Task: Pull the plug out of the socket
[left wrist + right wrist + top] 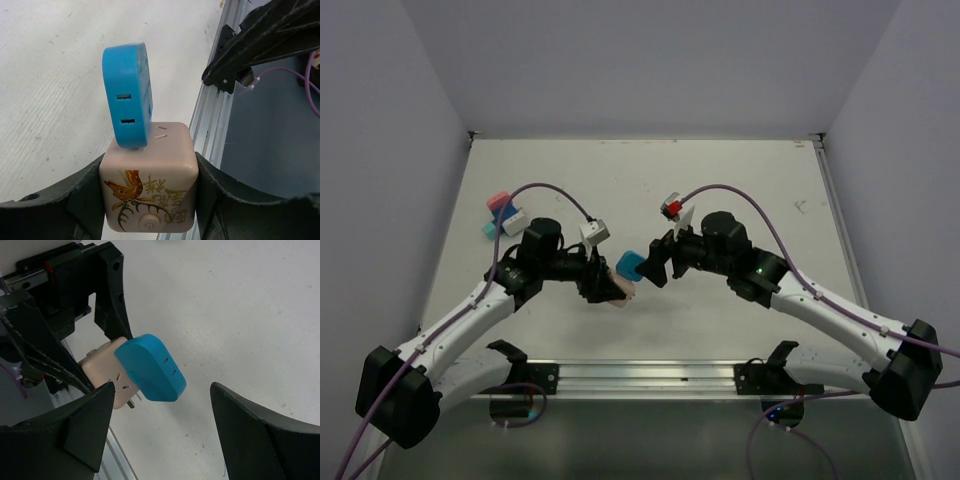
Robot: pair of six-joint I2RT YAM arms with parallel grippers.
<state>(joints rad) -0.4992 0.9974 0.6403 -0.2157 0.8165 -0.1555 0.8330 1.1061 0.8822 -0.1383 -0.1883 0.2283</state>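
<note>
Left gripper clamps a glossy cubic socket bearing a rounded plug.

One blue plug and one beige socket cube are counted. Two arms are seen, with two grippers: the left gripper and the right gripper. Two purple cables are counted. Four small blocks are made out on the one table: one pink, one blue, one white, one teal.
</note>
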